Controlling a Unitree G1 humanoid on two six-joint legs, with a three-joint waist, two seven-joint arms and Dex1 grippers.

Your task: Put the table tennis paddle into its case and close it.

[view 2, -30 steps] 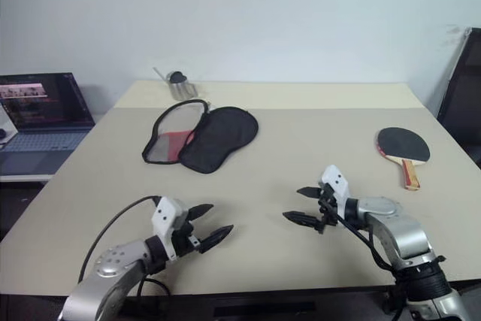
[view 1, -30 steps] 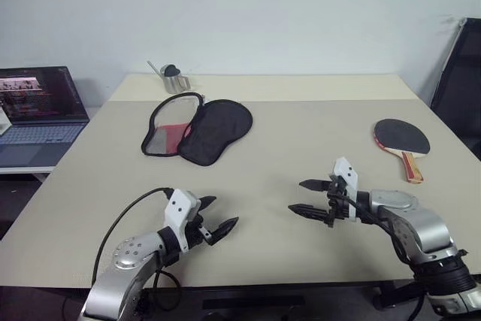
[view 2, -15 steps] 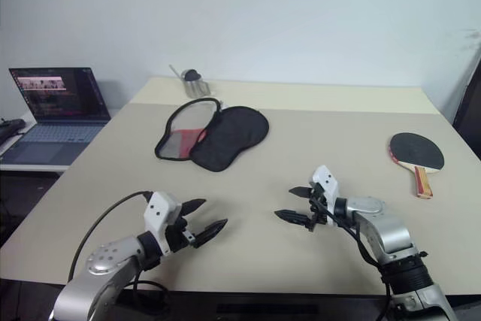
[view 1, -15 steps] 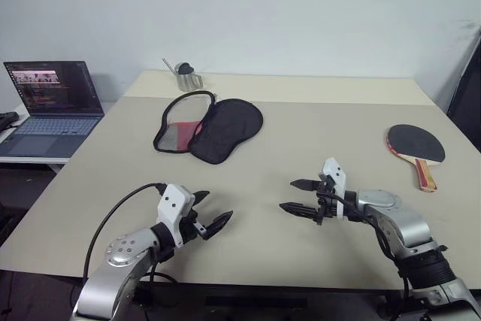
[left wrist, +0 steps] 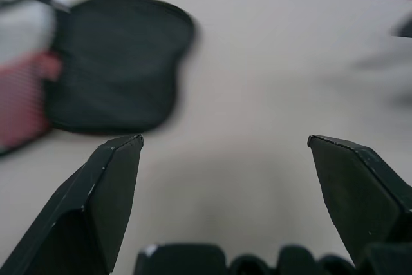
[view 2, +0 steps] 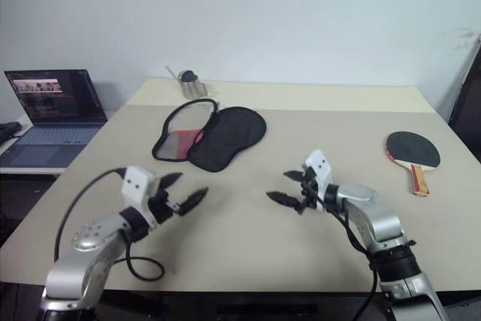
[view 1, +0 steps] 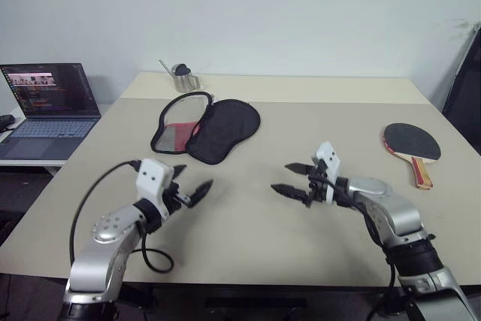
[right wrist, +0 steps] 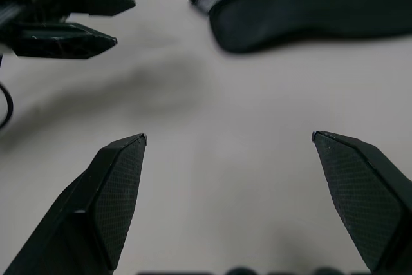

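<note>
On table (view 1: pixel 301 118) | paddle (view 1: pixel 406 145) far right of right gripper (view 1: pixel 290 179) | both jaws apart, empty

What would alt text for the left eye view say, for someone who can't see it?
Two robot arms hover over a beige table, left gripper and right gripper both open and empty. An unzipped black-and-red case lies beyond them; a table tennis paddle lies at far right.

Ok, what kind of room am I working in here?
Probably an office or lab: a plain beige table against a bare white wall, an open laptop on a side desk, and a black chair at the table's far right.
</note>
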